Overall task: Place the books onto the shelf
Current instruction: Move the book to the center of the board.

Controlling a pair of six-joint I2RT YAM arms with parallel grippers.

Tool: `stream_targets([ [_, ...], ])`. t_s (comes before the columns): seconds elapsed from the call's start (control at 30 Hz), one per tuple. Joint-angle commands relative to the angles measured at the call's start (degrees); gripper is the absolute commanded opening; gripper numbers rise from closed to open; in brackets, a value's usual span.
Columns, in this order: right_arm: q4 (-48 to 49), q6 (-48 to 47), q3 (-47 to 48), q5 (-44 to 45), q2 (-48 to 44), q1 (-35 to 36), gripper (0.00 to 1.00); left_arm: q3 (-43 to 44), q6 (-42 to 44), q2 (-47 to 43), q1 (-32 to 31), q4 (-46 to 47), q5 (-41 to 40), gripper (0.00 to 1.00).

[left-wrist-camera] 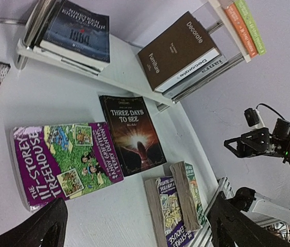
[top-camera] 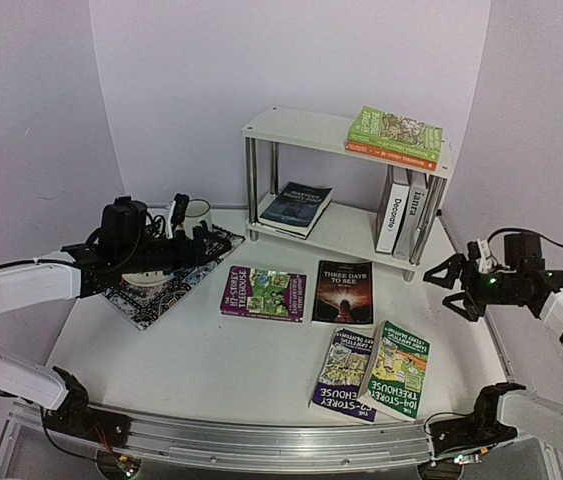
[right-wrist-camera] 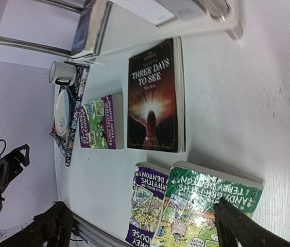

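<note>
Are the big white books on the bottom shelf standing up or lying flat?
Standing upright: the white books stand on edge, spines outward, at the right end of the shelf.

The white worktop [top-camera: 161,350] carries a white two-tier shelf [top-camera: 291,125] at its far right. Flat on the worktop in front of it lie a purple Treehouse book [top-camera: 263,293] and, just beside it, the black "Three Days to See" [top-camera: 343,292]. Nearer the front, a green Treehouse book [top-camera: 395,369] overlaps a second purple one [top-camera: 345,373]. A patterned placemat [top-camera: 176,285] lies at the left. The shelf's top board holds a green book stack [top-camera: 395,133]. Its lower board holds a dark blue book [top-camera: 296,208] lying flat and upright white books [top-camera: 394,210].
</note>
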Motion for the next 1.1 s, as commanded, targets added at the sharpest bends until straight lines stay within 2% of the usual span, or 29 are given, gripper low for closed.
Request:
stream_targets([
  [0.0,1.57,3.06,-6.04,-3.37,0.62,-0.06,0.98,-2.34,-1.75,-1.01,-0.61,1.88,1.49,0.98],
  [0.23,-3.67,3.74,-12.30,2.89,1.35,1.16,0.98,-5.24,-2.76,1.25,-5.42,4.14,-1.87,0.99],
  [0.47,-4.40,8.74,-16.22,12.36,-1.27,9.93,0.98,-3.53,-1.94,3.74,-6.79,4.15,-2.87,0.99],
  [0.83,-5.07,12.96,-20.72,13.78,-2.58,14.45,0.98,-3.20,-1.37,4.16,-7.00,4.14,-2.37,0.99],
  [1.07,-0.02,17.69,-23.02,12.35,-0.06,18.94,0.96,-3.54,-1.15,4.03,-7.02,4.18,-2.80,0.99],
])
